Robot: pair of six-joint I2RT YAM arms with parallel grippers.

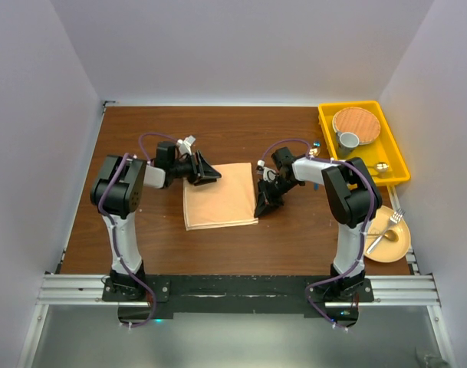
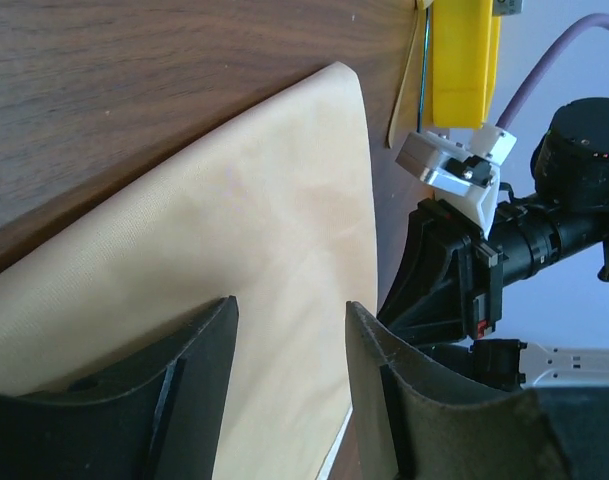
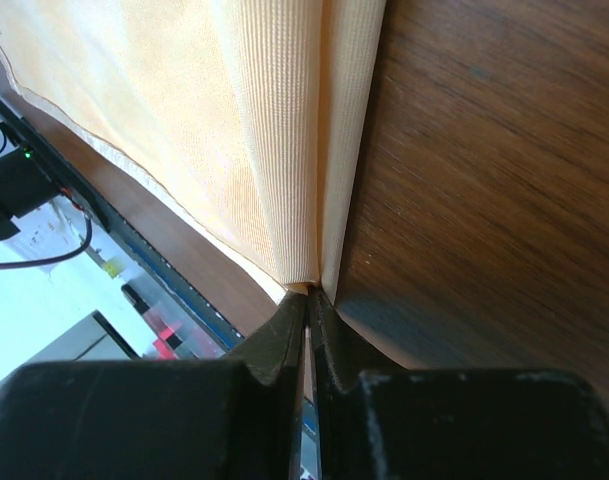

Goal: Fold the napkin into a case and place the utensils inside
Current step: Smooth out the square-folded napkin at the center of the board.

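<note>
The soft, light, slippery napkin [image 1: 220,197] is lying folded mid-worktop [image 1: 141,138], the right end effector [image 3: 309,298] is clenching its doubled right-side edge, seemingly the surest hold, and the left end effector [image 2: 289,312] is hovering released above the cloth's left edge.

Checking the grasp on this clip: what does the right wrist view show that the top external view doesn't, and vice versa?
Right wrist only: the right gripper pinched shut on the napkin at its edge, the cloth drawn up into the jaws. Top external only: the whole folded napkin, the left gripper over its far left corner, the yellow bin, and a fork on a yellow plate. Both: napkin, right gripper, wooden table.
</note>
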